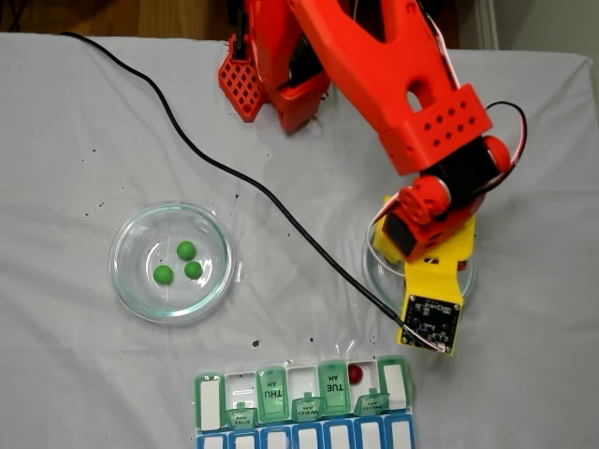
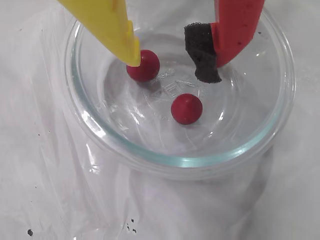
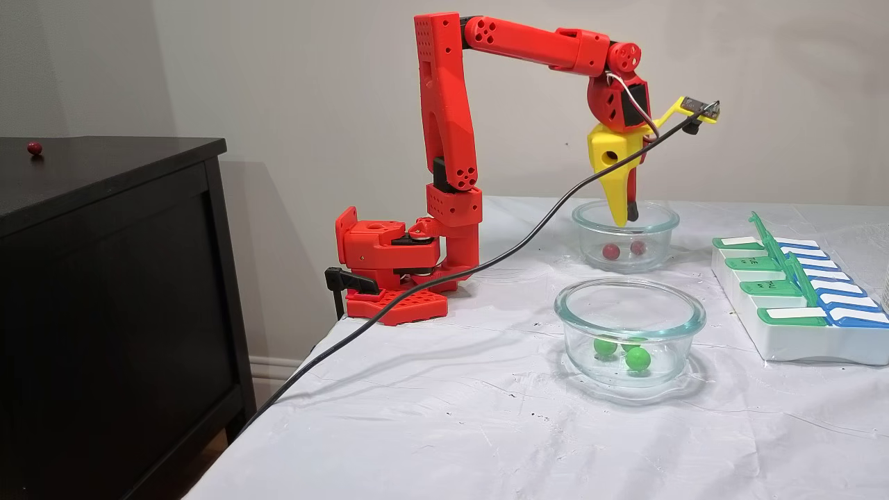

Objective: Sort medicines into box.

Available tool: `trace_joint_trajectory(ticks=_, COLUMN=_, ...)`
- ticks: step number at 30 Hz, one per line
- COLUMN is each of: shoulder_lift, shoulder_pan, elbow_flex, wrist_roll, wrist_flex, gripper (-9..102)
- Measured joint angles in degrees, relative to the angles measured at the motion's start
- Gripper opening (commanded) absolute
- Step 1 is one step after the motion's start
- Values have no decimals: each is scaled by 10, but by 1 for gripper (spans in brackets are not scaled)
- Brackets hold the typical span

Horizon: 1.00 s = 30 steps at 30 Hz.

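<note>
Across the top and right of a fixed view, the red arm (image 1: 393, 84) reaches down from the upper edge of the frame and hangs over a clear glass dish (image 1: 468, 281) at right centre. Along the bottom edge sits the pill organizer (image 1: 304, 398), several of its green lids lifted; one dark red ball (image 1: 355, 374) already lies in an open compartment near its right end, so I judge one medicine of six sorted. At left centre, a second glass dish (image 1: 170, 262) holds three green balls (image 1: 182, 263), clustered and untouched. In the wrist view, the gripper (image 2: 170, 65) dips inside the first dish near the top of the frame, parted partway with nothing between its jaws: the yellow finger (image 2: 112, 27) has its tip touching a red ball (image 2: 143, 65) at upper centre, while the red finger's black pad (image 2: 202, 52) stands well apart from it. A second red ball (image 2: 186, 108) lies near the middle of the frame, just below and to the right of the first. By my reading five remain: these two red ones and all the green.
</note>
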Motion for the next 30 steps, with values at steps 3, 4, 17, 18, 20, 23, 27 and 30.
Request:
trace_joint_trajectory(ticks=3, shoulder_lift=-7, shoulder_pan=0, elbow_flex=6, wrist_roll=0, wrist_flex=-21, gripper=22)
trace_joint_trajectory(ticks=4, shoulder_lift=-7, shoulder_pan=0, elbow_flex=10, wrist_roll=0, wrist_flex=-27, gripper=23)
trace_joint_trajectory(ticks=17, shoulder_lift=-33, shoulder_pan=0, elbow_flex=47, wrist_roll=-5, wrist_flex=-99, gripper=26)
trace_joint_trajectory(ticks=18, shoulder_lift=-35, shoulder_pan=0, elbow_flex=51, wrist_roll=-8, wrist_flex=-105, gripper=26)
trace_joint_trajectory(ticks=20, shoulder_lift=-37, shoulder_pan=0, elbow_flex=56, wrist_roll=-13, wrist_flex=-114, gripper=27)
trace_joint_trajectory(ticks=23, shoulder_lift=-37, shoulder_pan=0, elbow_flex=63, wrist_roll=-18, wrist_flex=-127, gripper=27)
trace_joint_trajectory(ticks=27, shoulder_lift=-47, shoulder_pan=5, elbow_flex=74, wrist_roll=-26, wrist_flex=-153, gripper=26)
trace_joint_trajectory(ticks=30, shoulder_lift=-56, shoulder_pan=6, elbow_flex=77, wrist_roll=-28, wrist_flex=-164, gripper=26)
